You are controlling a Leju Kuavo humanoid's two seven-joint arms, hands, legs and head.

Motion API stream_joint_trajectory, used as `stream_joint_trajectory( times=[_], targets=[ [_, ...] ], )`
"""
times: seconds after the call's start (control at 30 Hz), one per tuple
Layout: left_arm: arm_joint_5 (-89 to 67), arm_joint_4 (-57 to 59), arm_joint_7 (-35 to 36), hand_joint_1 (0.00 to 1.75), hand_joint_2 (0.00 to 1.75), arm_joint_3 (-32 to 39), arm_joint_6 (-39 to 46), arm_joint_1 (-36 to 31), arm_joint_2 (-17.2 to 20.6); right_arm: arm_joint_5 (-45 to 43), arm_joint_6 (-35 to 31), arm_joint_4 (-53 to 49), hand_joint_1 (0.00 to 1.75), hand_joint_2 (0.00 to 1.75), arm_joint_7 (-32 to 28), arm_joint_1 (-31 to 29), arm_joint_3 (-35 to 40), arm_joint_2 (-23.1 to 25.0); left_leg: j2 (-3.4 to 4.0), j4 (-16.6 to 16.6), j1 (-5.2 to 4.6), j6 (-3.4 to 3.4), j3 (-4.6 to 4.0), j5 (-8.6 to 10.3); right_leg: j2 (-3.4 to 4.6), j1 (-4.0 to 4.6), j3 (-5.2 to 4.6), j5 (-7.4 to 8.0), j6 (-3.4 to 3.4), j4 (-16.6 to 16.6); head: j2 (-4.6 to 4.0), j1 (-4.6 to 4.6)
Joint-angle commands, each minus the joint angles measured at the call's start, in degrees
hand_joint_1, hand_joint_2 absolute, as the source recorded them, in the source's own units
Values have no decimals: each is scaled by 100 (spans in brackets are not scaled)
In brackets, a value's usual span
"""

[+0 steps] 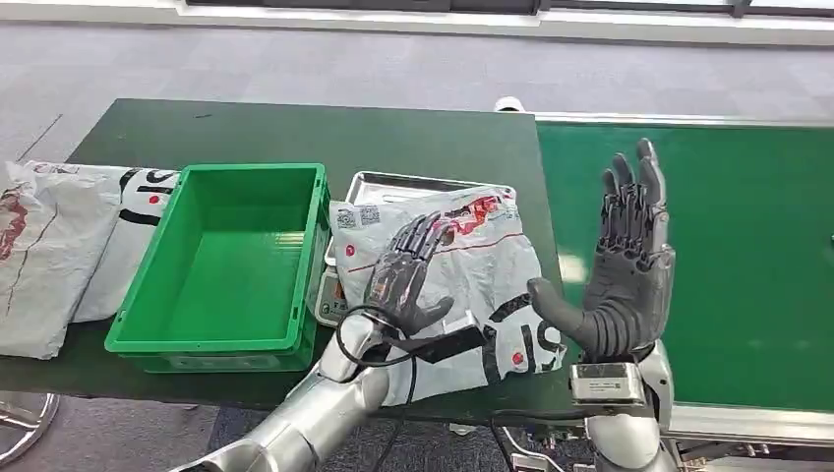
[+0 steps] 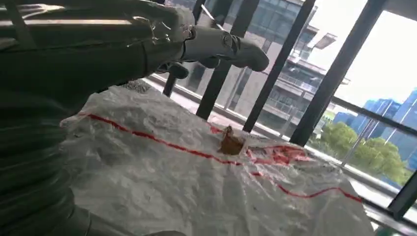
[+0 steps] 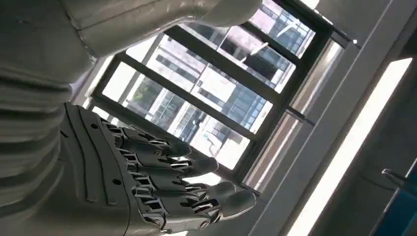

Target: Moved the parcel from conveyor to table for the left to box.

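Dark green desk [image 1: 295, 128]; parcel [image 1: 472, 265] lying beside green box [image 1: 236, 265]. Left hand [image 1: 403, 275] spread above parcel, gripping nothing; right hand [image 1: 625, 265] raised, empty. Advise lowering left squarely, pinching loose film.

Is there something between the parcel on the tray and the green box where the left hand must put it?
Nothing visible blocks it. The parcel lies on the metal tray right beside the empty green box, under the left hand.
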Motion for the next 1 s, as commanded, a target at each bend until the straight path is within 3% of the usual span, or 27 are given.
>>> stream_joint_trajectory(
  times=[0.03, 0.3, 0.8, 0.83, 1.0],
  targets=[
    [-199, 631, 280, 0, 175, -494, -660, -196, -24, -33, 230, 371, 0, 175, -15, -346, 48, 94, 6, -5, 5, -13, 8, -1, 7, 4, 7, 3, 0, -7, -2, 0],
    [-569, 927, 544, 0, 175, -500, -1306, -254, -24, 35, 432, 557, 0, 175, -13, -612, 37, 232, 7, -4, 4, -12, 6, 0, 8, 2, 4, 3, 0, -5, -2, 0],
    [-843, 749, 417, 0, 175, -44, -990, -121, 9, -23, 566, 710, 0, 175, -45, -871, 39, 321, 10, -9, 6, -17, 13, 0, 12, 4, 10, 4, 0, -10, 0, 0],
    [-864, 703, 379, 169, 175, -13, -911, -104, 12, -28, 570, 719, 0, 175, -47, -868, 41, 317, 10, -5, 4, -12, 7, -1, 11, 2, 5, 3, 0, -5, 0, 0],
    [-1051, 625, 291, 175, 175, 218, -823, -43, 33, -50, 573, 735, 0, 175, -78, -884, 58, 327, 12, -12, 7, -20, 16, 1, 14, 5, 14, 6, -1, -14, 0, 0]
  ],
)
